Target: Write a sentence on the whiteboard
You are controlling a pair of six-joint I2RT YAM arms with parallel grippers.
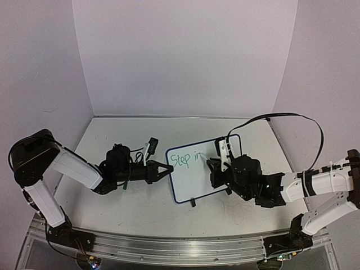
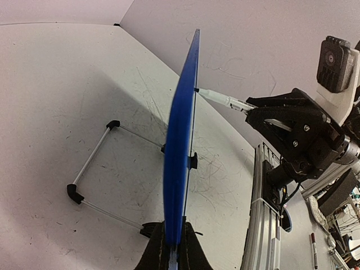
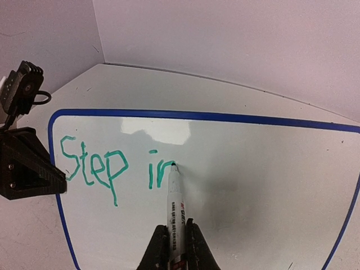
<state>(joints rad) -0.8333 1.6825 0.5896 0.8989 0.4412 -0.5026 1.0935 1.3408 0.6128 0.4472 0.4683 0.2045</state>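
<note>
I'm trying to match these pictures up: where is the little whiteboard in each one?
Top external: whiteboard standing just right of centre.
Left wrist: whiteboard edge-on, blue back, centre.
Right wrist: whiteboard face-on, filling the lower frame behind the marker.
Shared landmark: the left gripper clamping its edge.

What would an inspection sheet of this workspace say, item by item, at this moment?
Surface: white table, with faint grey scribbles.
Job's things: whiteboard propped on its wire stand; sentence reads only "Step in", in green; marker tip on the board.
Clutter: nothing seen.
Pincers: left pincer shut on the whiteboard's edge; right pincer shut on the marker.
Cables: black cable looping above the right arm.
Surroundings: white walls; metal rail at the near edge.
</note>
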